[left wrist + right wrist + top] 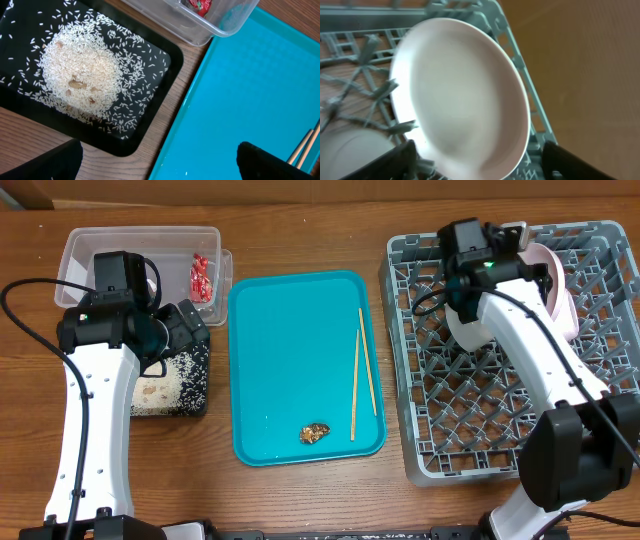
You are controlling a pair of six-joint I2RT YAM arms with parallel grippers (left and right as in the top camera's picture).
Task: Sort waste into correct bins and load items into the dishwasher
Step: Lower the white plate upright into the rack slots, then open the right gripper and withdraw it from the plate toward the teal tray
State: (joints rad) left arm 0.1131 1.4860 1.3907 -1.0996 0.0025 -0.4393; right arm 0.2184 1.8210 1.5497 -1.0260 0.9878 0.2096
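The right end effector (479, 152) stands released, fingers spread wide to either side of a round white plate (465, 95). The plate is glossy with a faint pink rim, and it leans tilted at the far right corner of the grey dish rack (470, 430). A pale bowl (350, 150) sits just beside the plate. The left end effector (159, 145) is also released and empty, hovering over the black tray (125, 145), which holds a heap of rice (80, 75). Next to that, a clear tub (200, 30) holds a red wrapper (201, 275). Two chopsticks (355, 380) and a brown scrap (316, 432) lie on the teal tray (240, 90), mid-worktop (300, 500).
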